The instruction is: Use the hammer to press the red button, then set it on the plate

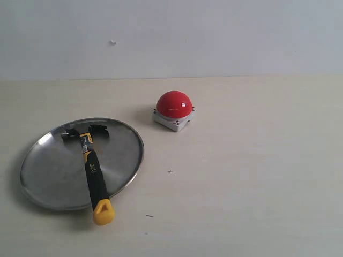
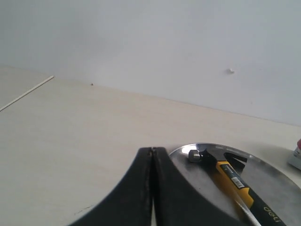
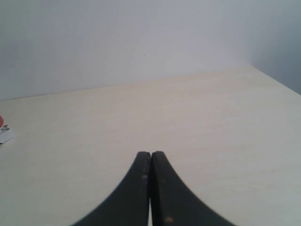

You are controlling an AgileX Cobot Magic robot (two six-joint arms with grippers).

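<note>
The hammer (image 1: 92,169) lies on the silver plate (image 1: 51,166), dark head toward the far rim, yellow looped end sticking out over the near rim. The red button (image 1: 174,104) sits on its grey base to the right of the plate, untouched. Neither arm shows in the exterior view. My left gripper (image 2: 152,150) is shut and empty, its tips just short of the plate (image 2: 273,181), with the hammer (image 2: 230,181) to one side. My right gripper (image 3: 151,154) is shut and empty over bare table; a sliver of the red button (image 3: 1,120) and its base shows at the frame's edge.
A pale wooden table (image 1: 252,182) stretches under everything, with a plain white wall (image 1: 214,32) behind it. A small dark speck (image 1: 170,172) marks the table right of the plate.
</note>
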